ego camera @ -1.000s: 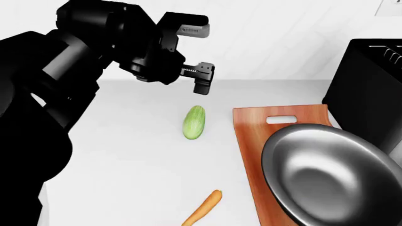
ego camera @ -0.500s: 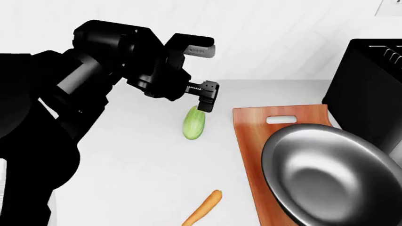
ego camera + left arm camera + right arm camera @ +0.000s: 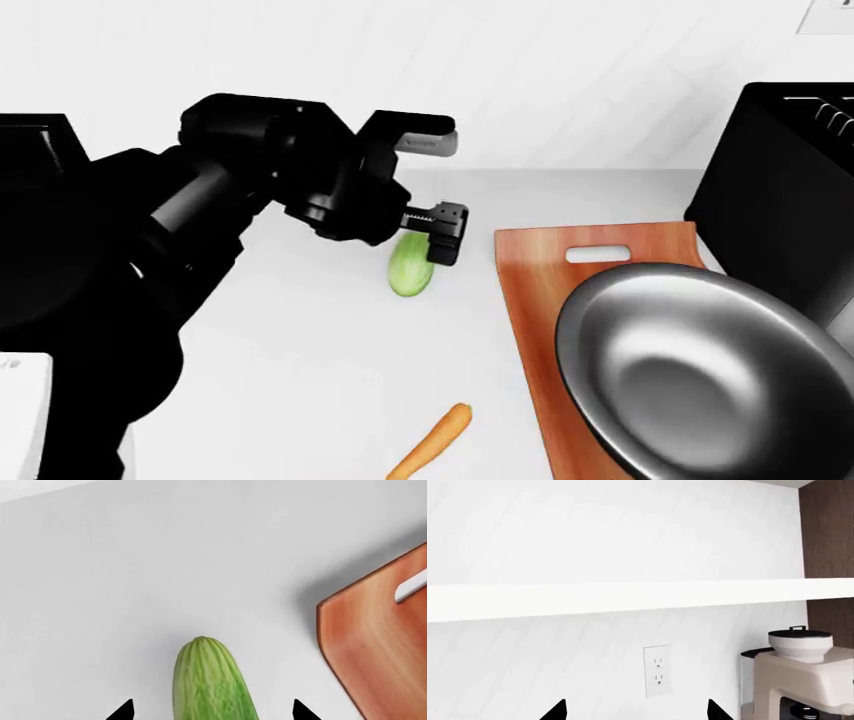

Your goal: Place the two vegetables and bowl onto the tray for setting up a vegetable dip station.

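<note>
A stubby light-green cucumber (image 3: 408, 270) (image 3: 212, 682) lies on the white counter, left of the tray. My left gripper (image 3: 430, 246) (image 3: 212, 711) is open, low over its far end, one fingertip (image 3: 124, 711) on each side with a gap to the skin. The slim orange carrot (image 3: 434, 441) lies nearer the front edge. The reddish-brown wooden tray (image 3: 534, 275) (image 3: 380, 645) carries the big shiny steel bowl (image 3: 701, 375), which overhangs it. My right gripper (image 3: 635, 711) is open, facing a wall, and does not show in the head view.
A black appliance (image 3: 781, 190) stands to the right of the tray. The right wrist view shows a white wall with a shelf (image 3: 614, 597), an outlet (image 3: 657, 671) and a coffee maker (image 3: 800, 677). A white object's corner (image 3: 20, 420) sits at the lower left.
My left arm has come down and forward from above the counter until its open fingers straddle the cucumber's far end. The cucumber, carrot, bowl and tray have not moved.
</note>
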Robot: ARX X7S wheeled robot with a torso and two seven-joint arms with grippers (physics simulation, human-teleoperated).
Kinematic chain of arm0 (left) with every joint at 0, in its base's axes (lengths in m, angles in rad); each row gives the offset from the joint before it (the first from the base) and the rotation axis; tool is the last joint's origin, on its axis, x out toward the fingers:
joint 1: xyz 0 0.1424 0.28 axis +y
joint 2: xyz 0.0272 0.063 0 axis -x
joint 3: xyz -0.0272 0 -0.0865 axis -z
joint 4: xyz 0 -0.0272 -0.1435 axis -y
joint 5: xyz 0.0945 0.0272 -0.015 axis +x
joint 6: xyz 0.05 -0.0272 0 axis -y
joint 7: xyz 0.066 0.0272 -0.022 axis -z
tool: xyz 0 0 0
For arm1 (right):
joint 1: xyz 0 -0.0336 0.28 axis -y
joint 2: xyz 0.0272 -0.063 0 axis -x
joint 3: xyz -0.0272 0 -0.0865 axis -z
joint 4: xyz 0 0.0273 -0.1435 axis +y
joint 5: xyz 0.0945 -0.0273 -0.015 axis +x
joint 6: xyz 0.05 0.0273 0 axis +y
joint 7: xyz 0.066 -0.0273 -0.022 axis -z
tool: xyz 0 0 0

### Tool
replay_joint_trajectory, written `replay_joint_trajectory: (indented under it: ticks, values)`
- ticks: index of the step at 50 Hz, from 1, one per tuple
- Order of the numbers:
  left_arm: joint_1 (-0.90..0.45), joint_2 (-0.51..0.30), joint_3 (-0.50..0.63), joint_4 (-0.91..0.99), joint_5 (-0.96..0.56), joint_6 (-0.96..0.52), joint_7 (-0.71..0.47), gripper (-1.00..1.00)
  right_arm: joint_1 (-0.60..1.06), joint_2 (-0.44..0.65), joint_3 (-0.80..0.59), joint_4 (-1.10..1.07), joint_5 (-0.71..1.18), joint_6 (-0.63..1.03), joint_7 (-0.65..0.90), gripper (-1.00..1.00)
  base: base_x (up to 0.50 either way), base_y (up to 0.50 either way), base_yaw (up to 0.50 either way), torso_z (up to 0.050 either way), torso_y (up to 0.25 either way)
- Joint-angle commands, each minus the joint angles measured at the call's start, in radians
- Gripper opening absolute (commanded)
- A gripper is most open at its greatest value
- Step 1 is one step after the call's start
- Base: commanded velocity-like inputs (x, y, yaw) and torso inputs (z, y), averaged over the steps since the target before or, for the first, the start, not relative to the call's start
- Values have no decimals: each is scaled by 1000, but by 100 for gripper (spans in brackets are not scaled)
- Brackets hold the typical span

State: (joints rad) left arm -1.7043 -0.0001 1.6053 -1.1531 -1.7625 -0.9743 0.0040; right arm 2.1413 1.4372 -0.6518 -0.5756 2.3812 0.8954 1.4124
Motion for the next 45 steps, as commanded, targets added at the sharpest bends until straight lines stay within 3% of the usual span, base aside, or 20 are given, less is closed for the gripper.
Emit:
replay_joint_trajectory:
  ticks: [1,12,13,35,45]
  values:
    - [47,0,7,2,-41,12,-32,100,-13,21,14,-9,2,-8,-6,100,0,0,0,0,0]
    - [88,0,11,3,-47,22,-46,100,-33,33,22,-22,-4,-27,-18,100,0,0,0,0,0]
    - [91,0,11,4,-45,26,-65,-100,-32,32,24,-21,-1,-25,-15,100,0,0,0,0,0]
    - [78,0,32,-36,-143,57,-191,-100,-16,12,50,1,26,5,19,100,2,0,-1,0,0]
    - [-50,0,26,-4,-118,28,-184,-100,-11,12,63,9,38,13,27,100,0,0,0,0,0]
